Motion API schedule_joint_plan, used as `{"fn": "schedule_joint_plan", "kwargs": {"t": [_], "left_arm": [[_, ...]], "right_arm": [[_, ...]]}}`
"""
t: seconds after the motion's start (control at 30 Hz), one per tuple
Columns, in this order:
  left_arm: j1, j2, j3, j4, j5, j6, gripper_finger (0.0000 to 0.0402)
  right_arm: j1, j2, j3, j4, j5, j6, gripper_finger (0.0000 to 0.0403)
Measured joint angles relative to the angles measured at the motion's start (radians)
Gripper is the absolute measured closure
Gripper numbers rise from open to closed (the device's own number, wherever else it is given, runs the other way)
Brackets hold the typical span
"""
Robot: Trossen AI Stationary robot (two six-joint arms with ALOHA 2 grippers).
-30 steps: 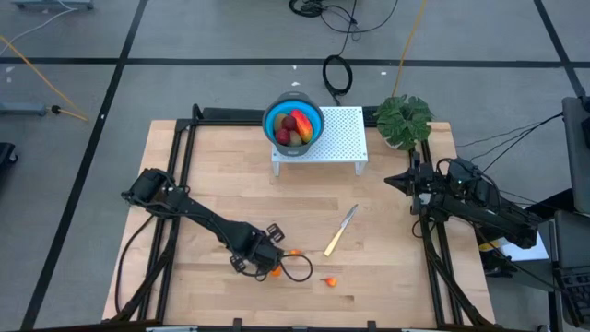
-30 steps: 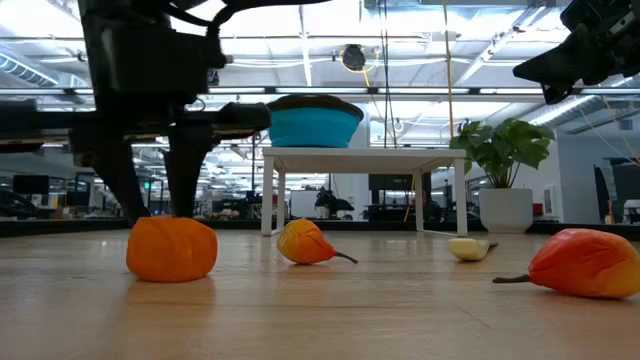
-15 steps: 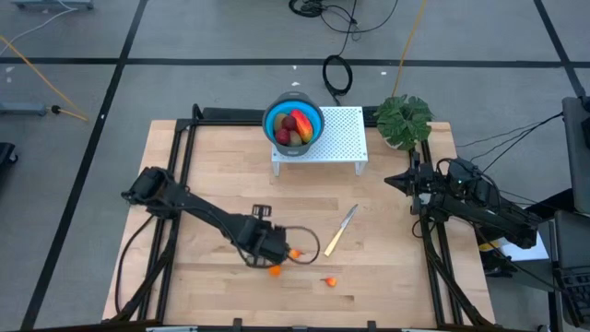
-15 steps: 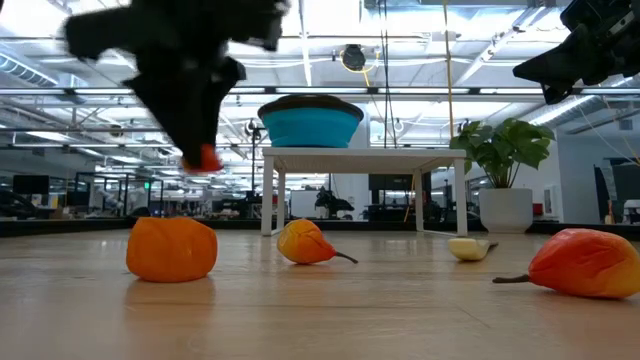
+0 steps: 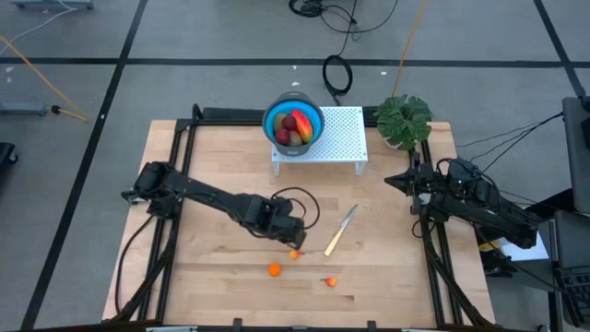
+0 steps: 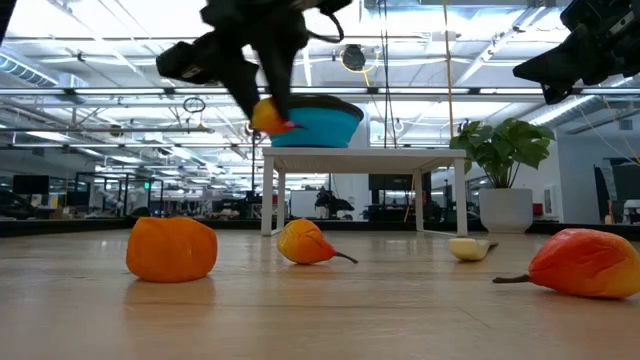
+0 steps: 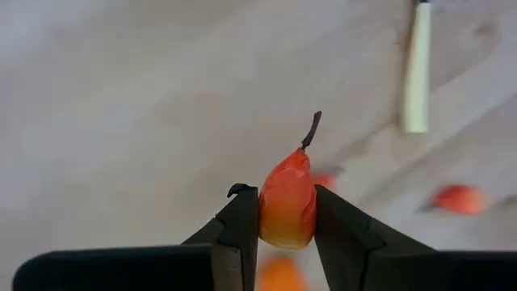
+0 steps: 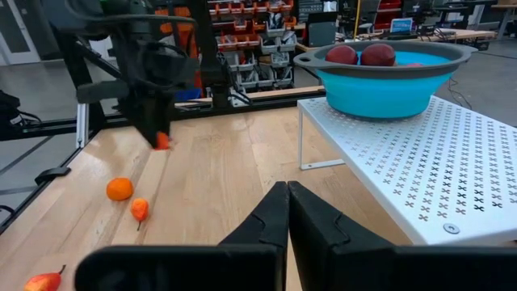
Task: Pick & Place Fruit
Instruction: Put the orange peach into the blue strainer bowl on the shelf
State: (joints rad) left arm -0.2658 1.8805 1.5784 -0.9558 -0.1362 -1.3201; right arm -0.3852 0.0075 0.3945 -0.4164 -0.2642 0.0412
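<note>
We see the left pincer [image 7: 287, 222] clenched on a small glossy orange fruit [image 7: 287, 202], teardrop-shaped with a thin dark stem, held above the pale wooden table [image 5: 212, 166]. Half a second ago it hung lower and nearer the front; now it is higher, closer to the slim yellow-handled knife [image 5: 339, 231]. Three more tiny orange pieces [image 5: 275, 269] lie on the boards. Mixed fruit fills the smooth blue bowl [image 5: 272, 120] on the perforated white stand [image 5: 346, 138]. The right pincer [image 8: 287, 212], fingers pressed together, waits at the table's right edge.
</note>
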Motion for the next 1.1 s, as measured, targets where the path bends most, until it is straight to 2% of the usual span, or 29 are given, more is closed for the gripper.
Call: {"fn": "schedule_joint_plan", "kwargs": {"t": [0.17,0.3,0.47,0.7,0.87,1.1], "left_arm": [[0.024,0.000,0.000,0.242,0.112,-0.151,0.0303],[0.027,0.000,0.000,0.529,0.087,-0.141,0.0304],[0.028,0.000,0.000,0.922,0.049,0.076,0.0304],[0.029,0.000,0.000,1.334,0.033,0.335,0.0304],[0.030,0.000,0.000,1.528,0.042,0.492,0.0304],[0.037,0.000,0.000,1.759,0.154,0.654,0.0304]], "right_arm": [[0.000,0.000,0.000,0.000,0.000,0.000,0.0399],[0.000,0.000,0.000,0.000,0.000,0.000,0.0399],[0.000,0.000,0.000,0.000,0.000,0.000,0.0399],[0.000,0.000,0.000,0.000,0.000,0.000,0.0399],[0.000,0.000,0.000,0.000,0.000,0.000,0.0399],[0.000,0.000,0.000,0.000,0.000,0.000,0.0399]]}}
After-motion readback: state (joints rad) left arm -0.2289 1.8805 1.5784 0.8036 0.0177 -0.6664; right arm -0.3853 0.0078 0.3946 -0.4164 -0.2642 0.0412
